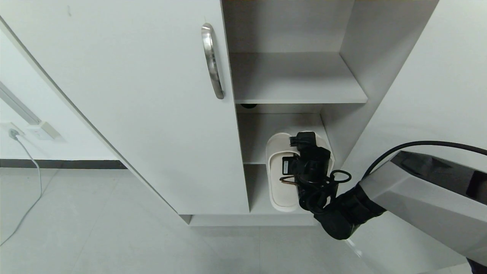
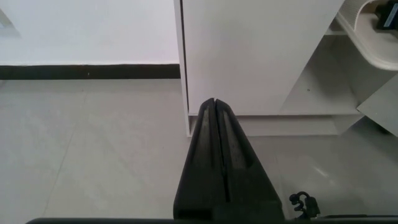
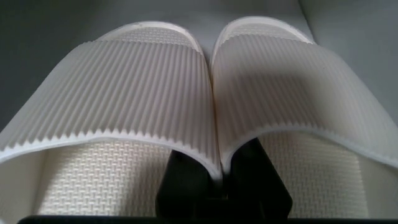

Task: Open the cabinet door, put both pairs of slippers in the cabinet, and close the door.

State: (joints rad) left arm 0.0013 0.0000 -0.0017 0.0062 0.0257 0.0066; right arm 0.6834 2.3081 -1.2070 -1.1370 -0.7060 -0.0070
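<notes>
From the right wrist: clamped by the right gripper [image 3: 222, 186] on the touching inner strap edges of the cream slippers [image 3: 124, 87]. From the head: held inside the open cabinet [image 1: 296, 80], low down, perhaps clear of any shelf. From the left wrist: pressed together above the floor [image 2: 93, 143], left gripper [image 2: 214, 118].

Counting slippers [image 1: 277, 194]: two, making one pair. Cabinet [image 1: 365, 45]: one standing. Door [image 1: 133, 95]: one, carrying one handle [image 1: 211, 61]. Shelves [image 1: 296, 80]: two showing inside. Grippers: two, left gripper [image 2: 214, 109], right gripper [image 3: 222, 180]. Socket [image 1: 13, 133]: one, feeding one cable [image 1: 38, 167]. Black skirting [image 1: 57, 164]: one strip running along wall.
</notes>
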